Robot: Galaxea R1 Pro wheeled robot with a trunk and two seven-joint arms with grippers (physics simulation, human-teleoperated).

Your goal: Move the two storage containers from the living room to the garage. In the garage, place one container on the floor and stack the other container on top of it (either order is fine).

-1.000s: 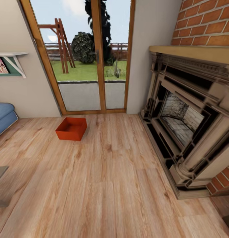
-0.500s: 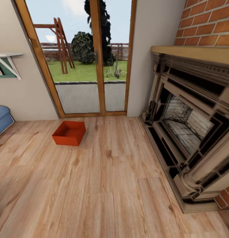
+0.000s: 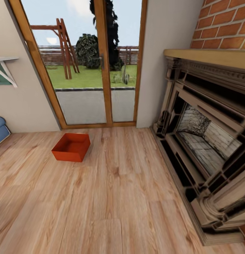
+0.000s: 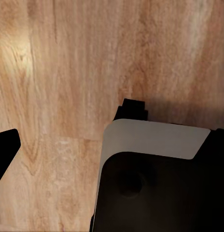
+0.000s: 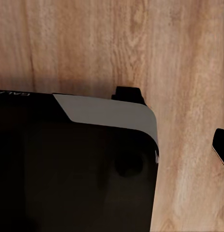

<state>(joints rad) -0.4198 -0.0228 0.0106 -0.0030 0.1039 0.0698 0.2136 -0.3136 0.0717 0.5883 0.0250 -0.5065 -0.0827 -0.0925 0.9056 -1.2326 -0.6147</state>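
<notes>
— Where is the storage container [image 3: 71, 147]?

— On the light wood-plank floor [image 3: 119, 197] of the living room, just before the wood-framed glass doors [image 3: 88, 63], with the brick fireplace [image 3: 207, 134] well to its right. It sits upright and open-topped, far from either gripper.

— And the arms?

— Both wrist cameras look straight down at planks and the robot's own dark, white-edged base [image 4: 155, 179]. A dark tip pokes in at each picture's edge; whether the jaws are spread or closed, I cannot tell.
</notes>
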